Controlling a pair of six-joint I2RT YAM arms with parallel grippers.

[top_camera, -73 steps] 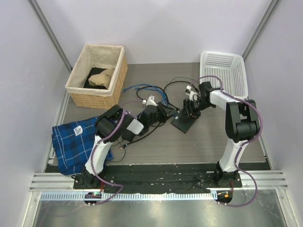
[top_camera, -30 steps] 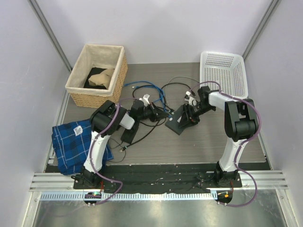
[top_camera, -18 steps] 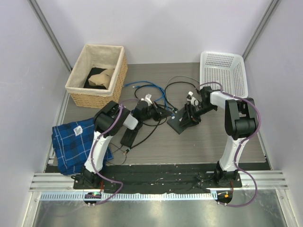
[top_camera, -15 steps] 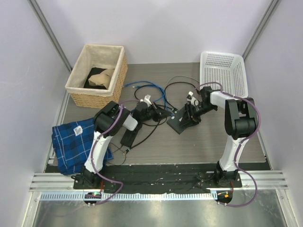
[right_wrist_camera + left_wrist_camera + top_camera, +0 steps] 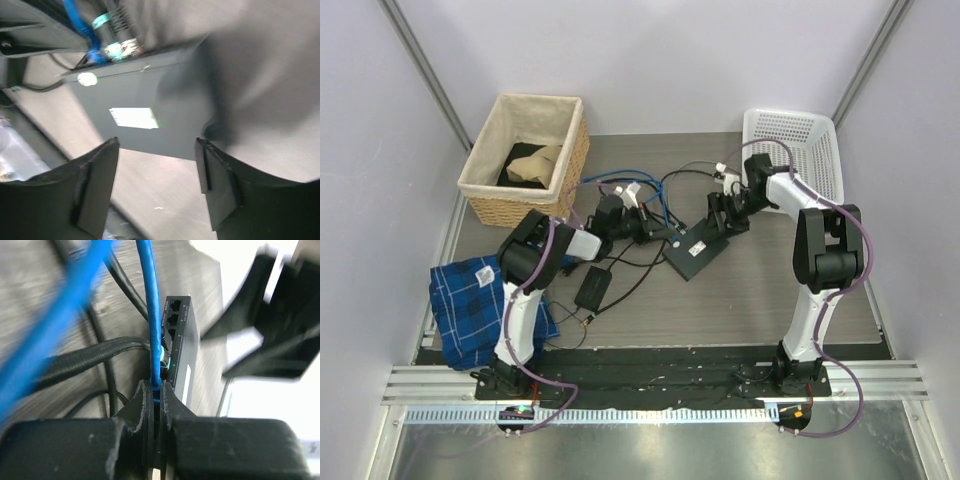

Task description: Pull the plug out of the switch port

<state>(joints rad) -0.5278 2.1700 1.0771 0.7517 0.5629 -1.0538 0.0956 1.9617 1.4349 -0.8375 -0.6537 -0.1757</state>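
The switch port [image 5: 692,250] is a flat black box with a white label, lying flat mid-table. My left gripper [image 5: 642,228] is shut on the blue cable [image 5: 150,300] at its plug end. That end sits against the box's socket side [image 5: 172,320] beside a green light; I cannot tell if it is seated. My right gripper [image 5: 718,215] is open and empty at the box's far right end. In the right wrist view the gripper [image 5: 156,145] hangs over the box [image 5: 165,90] and its label [image 5: 134,117]. The blue plug [image 5: 96,54] is at the far edge.
Black cables [image 5: 670,185] and the blue cable [image 5: 620,183] tangle behind the box. A black power adapter [image 5: 592,288] lies near the left arm. A wicker basket [image 5: 480,175] stands back left, a white plastic basket [image 5: 795,155] back right, and a blue plaid cloth [image 5: 470,300] at the left.
The box, earlier tipped up in my right gripper, now lies flat; the right gripper has let go and drawn back. My left gripper has moved left and farther back with the blue cable.
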